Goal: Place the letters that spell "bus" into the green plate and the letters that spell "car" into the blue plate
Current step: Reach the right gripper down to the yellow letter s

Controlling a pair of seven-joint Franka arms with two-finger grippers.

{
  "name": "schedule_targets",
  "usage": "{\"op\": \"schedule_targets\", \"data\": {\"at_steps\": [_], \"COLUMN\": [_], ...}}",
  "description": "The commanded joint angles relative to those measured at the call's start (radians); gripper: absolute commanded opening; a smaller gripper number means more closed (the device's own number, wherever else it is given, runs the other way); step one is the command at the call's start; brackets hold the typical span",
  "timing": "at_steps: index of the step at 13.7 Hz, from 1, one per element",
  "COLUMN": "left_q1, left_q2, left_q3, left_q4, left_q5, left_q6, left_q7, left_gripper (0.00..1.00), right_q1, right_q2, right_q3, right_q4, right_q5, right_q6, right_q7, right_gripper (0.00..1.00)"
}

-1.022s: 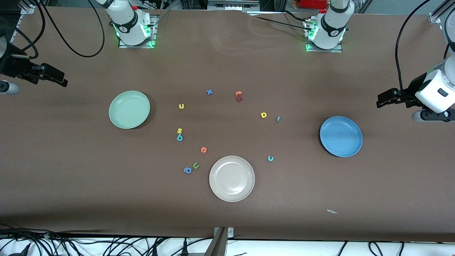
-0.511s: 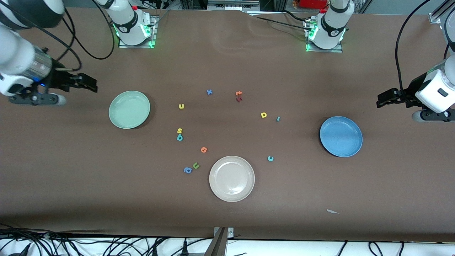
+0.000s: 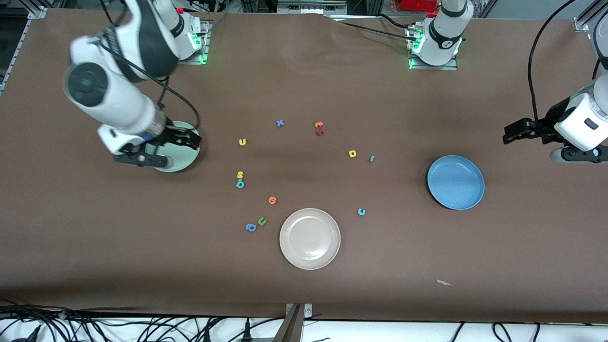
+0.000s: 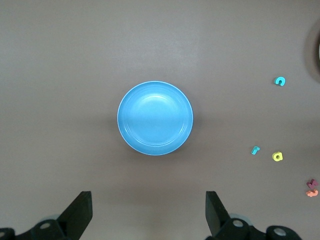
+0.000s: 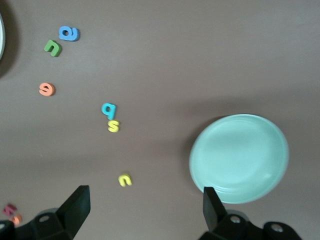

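Observation:
My right gripper (image 3: 194,140) hangs open and empty over the green plate (image 3: 186,159), whose bare inside (image 5: 239,158) shows in the right wrist view. Nearer the table's middle lie the yellow "u" (image 3: 242,141), yellow "s" (image 3: 240,174) and teal "b" (image 3: 240,184). The blue plate (image 3: 456,182) sits empty toward the left arm's end. Between the plates lie the yellow D-like letter (image 3: 352,153), the thin teal piece (image 3: 371,158) and the teal "c" (image 3: 362,212). My left gripper (image 3: 510,133) waits open above the table beside the blue plate (image 4: 155,118).
A beige-white plate (image 3: 309,238) stands nearest the front camera. An orange letter (image 3: 272,200), a green "u" (image 3: 261,221) and a blue "a" (image 3: 251,227) lie beside it. A blue "x" (image 3: 280,123) and an orange-and-red pair (image 3: 319,127) lie nearer the bases.
My right arm has swung in from the table's end to over the green plate, its gripper still open. The left arm and all letters have stayed put.

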Motion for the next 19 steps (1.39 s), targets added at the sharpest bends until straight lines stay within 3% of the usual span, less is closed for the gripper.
{"op": "schedule_targets", "data": {"at_steps": [1, 7, 8, 9, 10, 14, 17, 19], "left_q1": [-0.006, -0.006, -0.006, -0.006, -0.006, -0.006, -0.006, -0.008], "left_q2": [-0.006, -0.006, -0.006, -0.006, -0.004, 0.019, 0.028, 0.033], "left_q3": [0.003, 0.003, 0.003, 0.003, 0.003, 0.002, -0.022, -0.068], "left_q4": [-0.008, -0.008, -0.008, -0.008, -0.008, -0.025, -0.186, -0.327], "left_q5": [-0.001, -0.001, -0.001, -0.001, -0.001, -0.001, -0.003, -0.003], "left_q6": [0.014, 0.014, 0.014, 0.014, 0.014, 0.069, 0.293, 0.488], "left_q7": [-0.001, -0.001, -0.001, -0.001, -0.001, -0.016, -0.071, -0.155], "left_gripper": [1.00, 1.00, 1.00, 1.00, 1.00, 1.00, 1.00, 1.00], "right_q1": [0.044, 0.099, 0.104, 0.120, 0.125, 0.125, 0.125, 0.125], "right_q2": [0.111, 0.277, 0.314, 0.329, 0.341, 0.365, 0.368, 0.369], "right_q3": [-0.008, -0.010, -0.010, -0.011, -0.011, -0.011, -0.013, -0.013], "right_q4": [0.002, -0.097, -0.097, -0.094, -0.087, -0.085, -0.085, -0.085], "right_q5": [0.003, 0.000, 0.000, 0.001, 0.001, -0.003, -0.003, -0.003], "right_q6": [0.114, 0.448, 0.496, 0.519, 0.524, 0.529, 0.527, 0.527], "right_q7": [0.095, 0.159, 0.176, 0.188, 0.190, 0.192, 0.192, 0.192], "right_gripper": [1.00, 0.99, 0.92, 0.92, 0.83, 0.77, 0.77, 0.70]}}
